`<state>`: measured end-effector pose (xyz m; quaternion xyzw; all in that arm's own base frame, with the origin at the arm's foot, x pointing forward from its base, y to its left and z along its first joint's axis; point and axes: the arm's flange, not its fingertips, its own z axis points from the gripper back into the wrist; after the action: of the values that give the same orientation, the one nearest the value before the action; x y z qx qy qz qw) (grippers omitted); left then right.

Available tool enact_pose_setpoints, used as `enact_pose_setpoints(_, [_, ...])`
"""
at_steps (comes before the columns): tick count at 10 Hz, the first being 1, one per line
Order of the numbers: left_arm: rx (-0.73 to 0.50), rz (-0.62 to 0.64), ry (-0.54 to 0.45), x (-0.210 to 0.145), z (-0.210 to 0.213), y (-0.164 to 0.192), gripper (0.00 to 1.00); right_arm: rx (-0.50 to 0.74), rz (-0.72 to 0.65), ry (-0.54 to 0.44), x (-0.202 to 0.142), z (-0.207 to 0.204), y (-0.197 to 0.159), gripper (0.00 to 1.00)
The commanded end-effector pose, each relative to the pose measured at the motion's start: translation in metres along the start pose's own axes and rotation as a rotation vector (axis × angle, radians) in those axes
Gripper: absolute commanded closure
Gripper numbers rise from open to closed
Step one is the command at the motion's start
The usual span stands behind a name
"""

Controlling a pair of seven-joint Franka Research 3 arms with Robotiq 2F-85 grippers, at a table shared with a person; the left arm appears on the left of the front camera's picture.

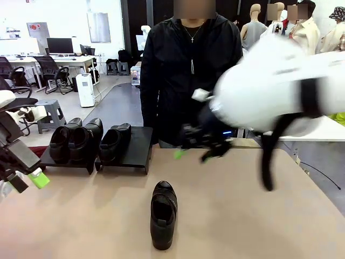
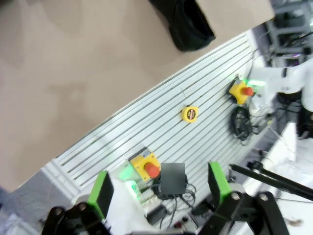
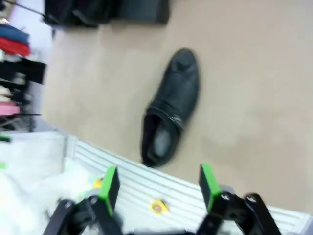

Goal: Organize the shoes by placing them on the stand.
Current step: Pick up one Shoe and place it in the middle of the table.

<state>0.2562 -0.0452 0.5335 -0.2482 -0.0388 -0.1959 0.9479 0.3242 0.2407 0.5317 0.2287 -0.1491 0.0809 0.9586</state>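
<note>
- Shoes: three [image 1: 81, 141] sit on the stand [image 1: 135, 150]; a fourth [image 1: 163, 213] lies alone on the table [image 1: 242, 205].
- Front view: right gripper [image 1: 197, 152] blurred.
- Right wrist view: its fingers [image 3: 109, 185] spread, empty.
- Left gripper [image 2: 161, 188] wide apart, empty.

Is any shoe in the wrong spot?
Yes. One black shoe lies alone on the bare table, near the robot's edge, apart from the stand. The other three shoes already sit on the stand, two on its left section and one on the right, so one place there looks unfilled.
</note>
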Motion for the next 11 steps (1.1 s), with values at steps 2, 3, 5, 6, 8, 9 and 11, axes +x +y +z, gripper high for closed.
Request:
enact_pose_setpoints(2, [-0.016,-0.015,-0.001,-0.001,0.001,0.0,0.0,-0.081,0.02,-0.069,-0.061,0.09,-0.116,0.0])
enact_pose_setpoints(3, [-0.016,-0.015,-0.001,-0.001,0.001,0.0,0.0,-0.065,0.055,-0.073,-0.081,0.106,-0.146,0.0])
enact_pose_setpoints(5, [-0.016,-0.015,-0.001,-0.001,0.001,0.0,0.0,-0.001,0.05,-0.095,-0.116,0.119,-0.199,0.0])
enact_pose_setpoints(6, [-0.016,-0.015,-0.001,-0.001,0.001,0.0,0.0,0.067,0.031,-0.11,-0.125,0.117,-0.221,0.0])
enact_pose_setpoints(8, [-0.016,-0.015,-0.001,-0.001,0.001,0.0,0.0,0.006,0.034,-0.1,-0.078,0.162,-0.192,0.0])
enact_pose_setpoints(9, [-0.016,-0.015,-0.001,-0.001,0.001,0.0,0.0,0.006,0.034,-0.1,-0.078,0.162,-0.192,0.0])
enact_pose_setpoints(11, [-0.016,-0.015,-0.001,-0.001,0.001,0.0,0.0,0.006,0.034,-0.1,-0.078,0.162,-0.192,0.0])
